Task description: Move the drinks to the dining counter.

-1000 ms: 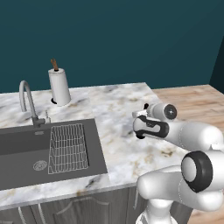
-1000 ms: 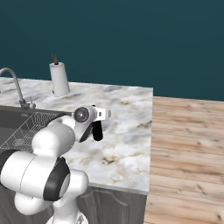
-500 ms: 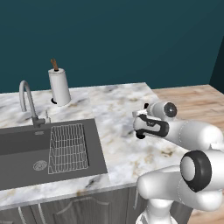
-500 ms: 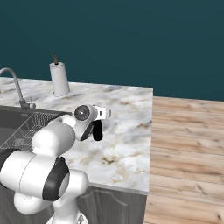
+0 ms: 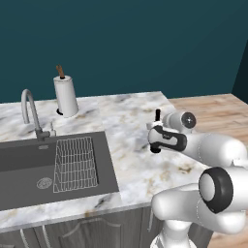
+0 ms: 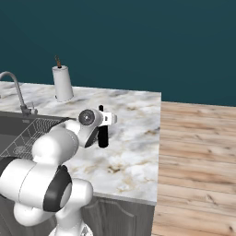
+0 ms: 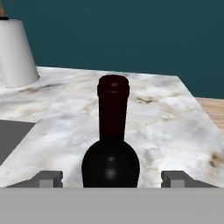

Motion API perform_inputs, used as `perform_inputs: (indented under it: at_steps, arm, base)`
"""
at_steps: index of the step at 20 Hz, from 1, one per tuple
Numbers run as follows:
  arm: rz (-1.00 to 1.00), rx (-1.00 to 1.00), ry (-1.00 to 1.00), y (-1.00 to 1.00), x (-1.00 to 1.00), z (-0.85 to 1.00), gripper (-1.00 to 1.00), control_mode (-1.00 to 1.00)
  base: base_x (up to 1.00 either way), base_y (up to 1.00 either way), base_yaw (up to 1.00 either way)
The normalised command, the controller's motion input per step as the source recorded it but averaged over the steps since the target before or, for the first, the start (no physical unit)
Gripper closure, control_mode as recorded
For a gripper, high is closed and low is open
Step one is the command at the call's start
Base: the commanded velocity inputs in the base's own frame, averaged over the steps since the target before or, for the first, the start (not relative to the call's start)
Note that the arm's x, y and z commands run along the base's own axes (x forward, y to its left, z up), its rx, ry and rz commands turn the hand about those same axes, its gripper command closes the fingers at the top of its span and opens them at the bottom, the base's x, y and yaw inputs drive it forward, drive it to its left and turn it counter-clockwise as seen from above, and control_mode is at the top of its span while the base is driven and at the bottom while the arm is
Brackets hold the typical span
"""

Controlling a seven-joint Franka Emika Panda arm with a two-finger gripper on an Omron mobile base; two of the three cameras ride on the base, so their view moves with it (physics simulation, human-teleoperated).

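A slim dark bottle (image 7: 111,144), one of the drinks, stands upright on the marble dining counter (image 7: 175,127) near its right end. My gripper (image 7: 112,179) is open around the bottle's upper body. Its two fingertips (image 7: 50,178) stand wide to either side, with a clear gap to the glass on both sides. In the left base view the bottle (image 5: 157,116) shows its neck above the hand, and its base rests on the counter (image 5: 131,121). From the right base camera the bottle (image 6: 103,133) stands behind the hand, on the counter (image 6: 133,120).
A dark sink (image 5: 29,164) with a wire rack (image 5: 75,162) lies left of the arm. A curved faucet (image 5: 29,109) and a paper-towel roll (image 5: 65,96) stand behind it. The counter ends to the right above a wooden floor (image 6: 198,161).
The jaws have opened off the bottle, which stays standing on the counter. The arm and the views have not shifted.
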Motion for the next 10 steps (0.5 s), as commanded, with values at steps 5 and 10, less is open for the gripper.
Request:
perform_inputs:
  at_steps: [5, 10]
  arm:
    - [0.0, 0.0, 0.0, 0.0, -0.15, 0.0, -1.0, -1.0]
    - [0.0, 0.0, -0.01, 0.0, -0.28, 0.01, -1.0, -1.0]
  base:
    - [0.0, 0.0, 0.0]
    - [0.0, 0.0, 0.0]
